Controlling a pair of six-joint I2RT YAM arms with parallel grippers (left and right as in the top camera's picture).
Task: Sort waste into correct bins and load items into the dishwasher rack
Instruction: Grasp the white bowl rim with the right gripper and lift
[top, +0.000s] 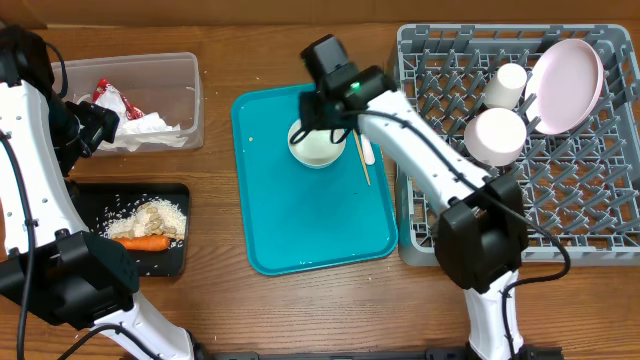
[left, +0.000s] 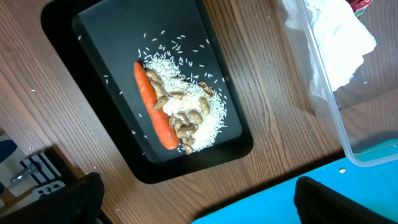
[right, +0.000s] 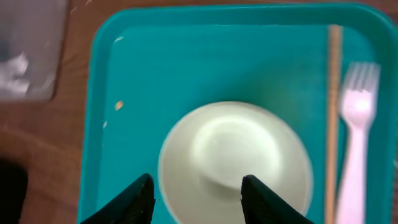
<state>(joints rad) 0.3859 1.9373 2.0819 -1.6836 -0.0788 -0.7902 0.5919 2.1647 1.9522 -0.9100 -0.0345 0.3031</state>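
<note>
Over the teal tray (top: 300, 225), the right claw (right: 198, 199) moved part open above the bowl (right: 233, 152); the left claw (left: 199, 183) stood wide open near the black tray (left: 106, 43).

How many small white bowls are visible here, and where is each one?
2. The first bowl stands upright on the teal tray, beside the fork. The second bowl lies upside down in the grey dishwasher rack. The right arm may hide others.
</note>
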